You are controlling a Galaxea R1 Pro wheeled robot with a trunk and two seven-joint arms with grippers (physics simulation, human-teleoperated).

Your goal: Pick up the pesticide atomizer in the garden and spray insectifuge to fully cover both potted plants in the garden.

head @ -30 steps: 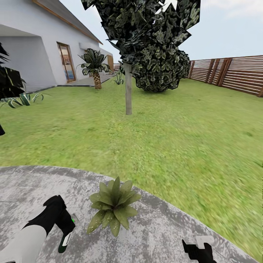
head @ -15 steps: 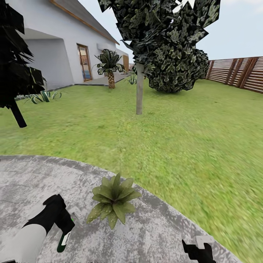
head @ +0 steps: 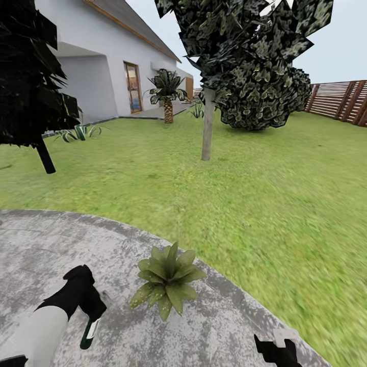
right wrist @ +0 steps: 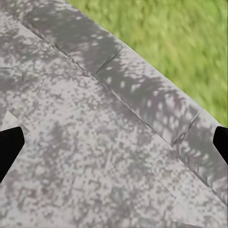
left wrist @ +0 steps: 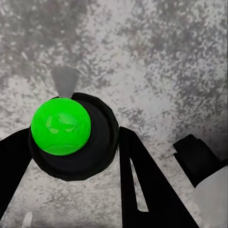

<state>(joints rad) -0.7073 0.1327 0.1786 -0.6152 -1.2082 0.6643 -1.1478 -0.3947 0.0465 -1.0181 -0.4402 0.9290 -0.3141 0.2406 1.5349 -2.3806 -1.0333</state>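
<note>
The left gripper (head: 87, 311) is clamped on the pesticide atomizer (head: 89, 332), hanging just beside a potted plant (head: 168, 279) on the stone paving (head: 214, 331). The right gripper (head: 278, 351) hangs with jaws apart. With the nozzle's aim unclear, spray may hit stone instead of leaves

Grey paving (head: 41, 244) meets lawn (head: 265, 193) before a white house (head: 86, 66).

Potted plant (head: 168, 279) sitting btwn both arms on paving (head: 219, 326), blocking the middle; bare stone lying open either side, lawn (head: 265, 204) stretching clear beyond.
</note>
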